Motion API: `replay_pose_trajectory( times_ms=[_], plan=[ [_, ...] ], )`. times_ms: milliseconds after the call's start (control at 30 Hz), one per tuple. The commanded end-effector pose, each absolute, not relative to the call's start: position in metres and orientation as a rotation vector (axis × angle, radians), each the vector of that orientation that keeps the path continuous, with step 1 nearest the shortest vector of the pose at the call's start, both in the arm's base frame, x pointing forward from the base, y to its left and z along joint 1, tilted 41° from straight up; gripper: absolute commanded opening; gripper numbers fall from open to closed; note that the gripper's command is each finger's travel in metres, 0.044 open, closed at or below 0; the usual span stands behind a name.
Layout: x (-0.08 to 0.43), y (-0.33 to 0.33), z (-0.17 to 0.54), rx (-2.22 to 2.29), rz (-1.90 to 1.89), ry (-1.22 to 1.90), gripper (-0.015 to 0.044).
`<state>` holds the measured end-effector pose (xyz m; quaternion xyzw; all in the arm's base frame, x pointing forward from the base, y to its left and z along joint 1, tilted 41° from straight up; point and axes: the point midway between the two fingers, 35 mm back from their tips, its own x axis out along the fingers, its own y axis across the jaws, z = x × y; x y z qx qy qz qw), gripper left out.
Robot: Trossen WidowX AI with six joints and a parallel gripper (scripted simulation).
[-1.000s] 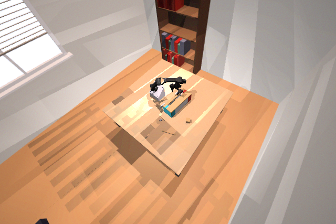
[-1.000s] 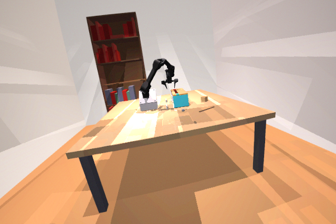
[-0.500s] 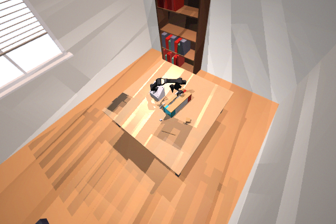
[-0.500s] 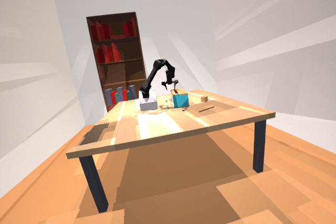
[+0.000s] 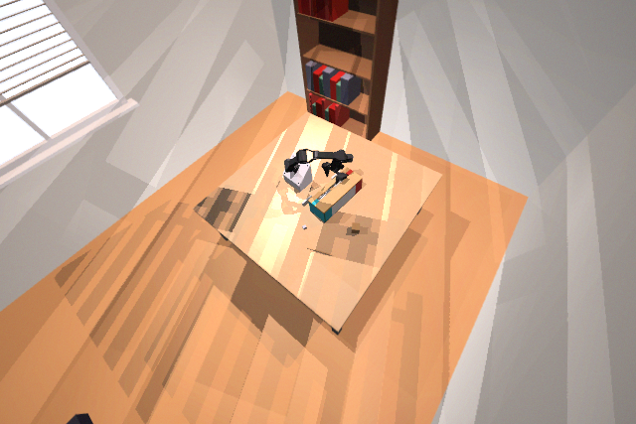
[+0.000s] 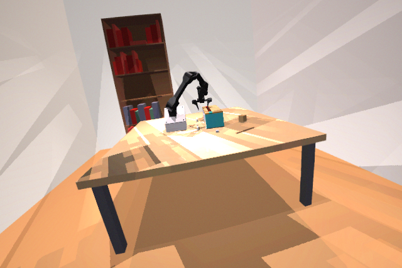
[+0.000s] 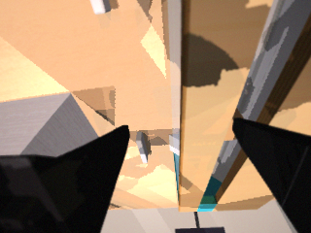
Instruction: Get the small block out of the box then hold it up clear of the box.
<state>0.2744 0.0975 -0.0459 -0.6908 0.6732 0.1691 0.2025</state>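
The box (image 5: 340, 195) (image 6: 214, 119) (image 7: 209, 104) stands upright on the table, with a wood-coloured top, a teal end and a red end. A long slot runs along its top. The small block cannot be made out on the shelf in any view. My gripper (image 5: 334, 173) (image 6: 203, 107) (image 7: 179, 126) is open and empty, pointing down. It is above the box at its long side, nearer the red end, with one finger over the box top and the other out past its side. Contact with the box cannot be told.
The white robot base (image 5: 297, 176) (image 6: 175, 123) (image 7: 49, 116) stands beside the box. A brown cube (image 5: 353, 228) (image 6: 242, 117) and a thin stick (image 6: 245, 130) lie on the box's other side. A small pale piece (image 5: 304, 226) (image 6: 217, 130) lies off the teal end. Another pale piece lies between base and box.
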Motion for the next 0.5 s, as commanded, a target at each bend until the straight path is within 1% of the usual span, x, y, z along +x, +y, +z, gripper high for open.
replay_pose_trajectory(
  times_ms=[0, 467],
  plan=[
    [0.274, 0.092, -0.052, -1.936, 0.475, 1.884, 0.04],
    [0.275, 0.078, -0.071, -1.936, 0.473, 1.884, 0.04]
  ],
)
